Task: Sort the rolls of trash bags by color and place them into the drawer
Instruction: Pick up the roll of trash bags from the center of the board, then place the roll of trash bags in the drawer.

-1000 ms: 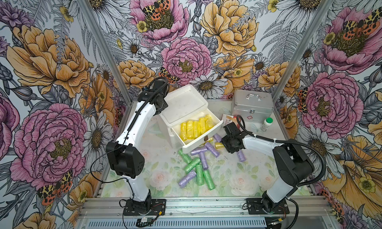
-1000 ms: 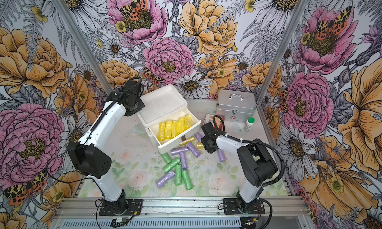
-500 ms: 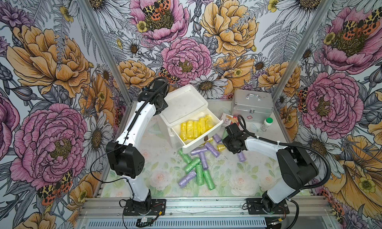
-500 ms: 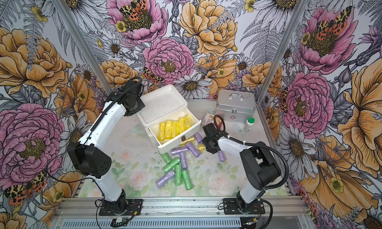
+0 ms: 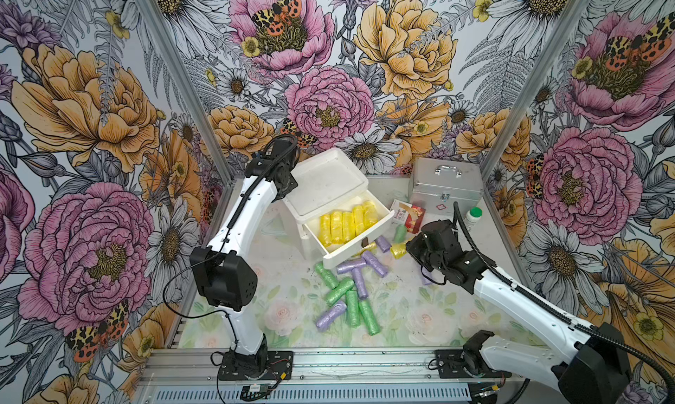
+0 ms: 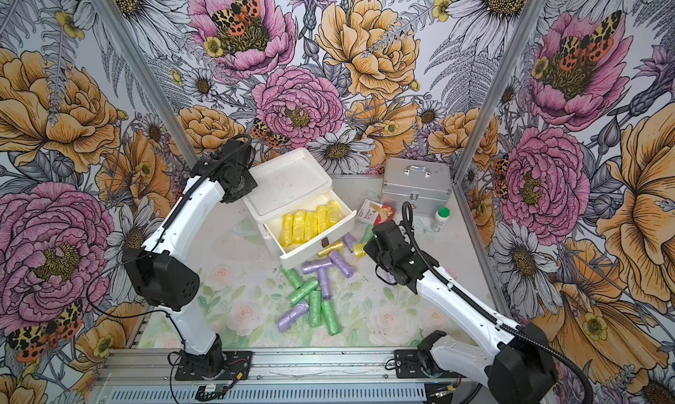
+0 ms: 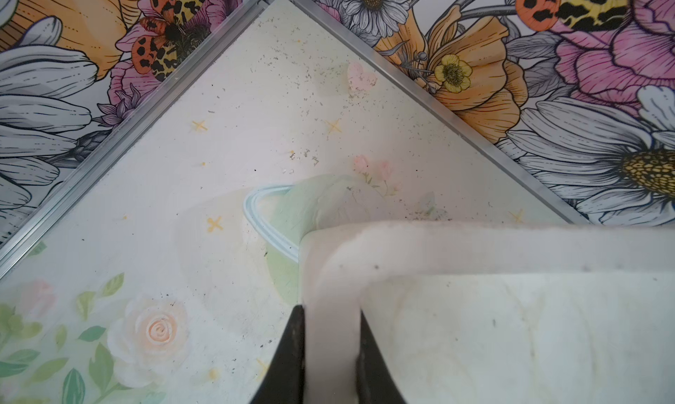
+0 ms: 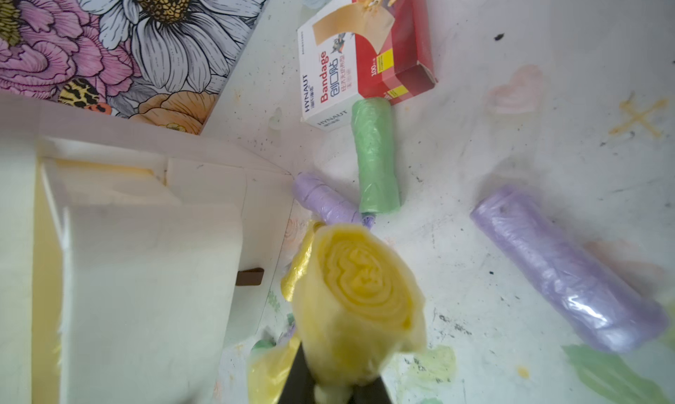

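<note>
A white drawer [image 5: 345, 255] [image 6: 317, 255] stands pulled out of its white box [image 5: 328, 179]; several yellow rolls [image 5: 347, 223] [image 6: 307, 225] lie side by side in it. My right gripper [image 8: 334, 380] is shut on one yellow roll [image 8: 361, 296] [image 5: 398, 250], held end-on just right of the drawer front. Green and lilac rolls [image 5: 347, 292] [image 6: 314, 296] lie loose in front of the drawer. Another green roll [image 8: 376, 161] and a lilac roll [image 8: 562, 267] lie nearby. My left gripper [image 7: 331, 347] is shut on the box's raised rim [image 7: 330, 274].
A silver case [image 5: 445, 187] stands at the back right. A red-and-white bandage box [image 5: 407, 216] and a white bottle with a green cap [image 5: 473, 216] are in front of it. Patterned walls close in on three sides.
My right gripper has shut on the yellow roll and risen with it. The left arm has not moved.
</note>
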You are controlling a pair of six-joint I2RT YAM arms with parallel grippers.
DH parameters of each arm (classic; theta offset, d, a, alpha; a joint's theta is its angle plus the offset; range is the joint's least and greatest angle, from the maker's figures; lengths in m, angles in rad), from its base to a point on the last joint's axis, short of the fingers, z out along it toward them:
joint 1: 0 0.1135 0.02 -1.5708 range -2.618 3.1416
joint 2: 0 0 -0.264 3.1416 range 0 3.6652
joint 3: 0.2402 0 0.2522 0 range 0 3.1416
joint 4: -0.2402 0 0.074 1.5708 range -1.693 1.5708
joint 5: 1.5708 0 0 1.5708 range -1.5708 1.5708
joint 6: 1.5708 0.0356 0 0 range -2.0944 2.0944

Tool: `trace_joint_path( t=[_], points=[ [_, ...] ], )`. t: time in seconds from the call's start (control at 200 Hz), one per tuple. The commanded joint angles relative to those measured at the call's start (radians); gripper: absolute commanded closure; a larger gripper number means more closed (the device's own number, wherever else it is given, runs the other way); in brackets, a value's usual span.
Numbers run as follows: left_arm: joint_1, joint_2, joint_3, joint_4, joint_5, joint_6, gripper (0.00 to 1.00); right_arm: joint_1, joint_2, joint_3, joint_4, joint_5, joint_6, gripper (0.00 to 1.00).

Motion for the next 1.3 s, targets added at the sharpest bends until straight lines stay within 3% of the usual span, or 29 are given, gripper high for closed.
trace_joint_path(
  t=[0.0,0.155,0.265,0.595,0.741,0.981,1.296],
  points=[
    [-0.014,0.138,-0.07,0.061,0.314,-0.122,1.0,0.016,-0.071,0.066,-0.086,0.012,-0.094,0.87],
    [-0.024,0.123,-0.086,0.061,0.295,-0.135,1.0,0.019,-0.146,0.121,-0.115,-0.015,-0.166,0.87],
    [-0.028,0.11,-0.095,0.061,0.285,-0.148,1.0,0.018,-0.116,0.235,-0.134,-0.054,-0.227,0.87],
    [-0.042,0.094,-0.103,0.061,0.28,-0.156,1.0,0.04,0.252,0.72,-0.154,-0.304,-0.376,0.85],
    [-0.045,0.088,-0.103,0.061,0.281,-0.152,1.0,0.05,0.403,0.861,-0.154,-0.408,-0.439,0.85],
    [-0.051,0.079,-0.111,0.062,0.282,-0.148,1.0,0.065,0.567,0.905,-0.155,-0.498,-0.492,0.85],
    [-0.053,0.081,-0.106,0.061,0.287,-0.146,1.0,0.068,0.669,0.89,-0.181,-0.439,-0.476,0.84]
  ],
)
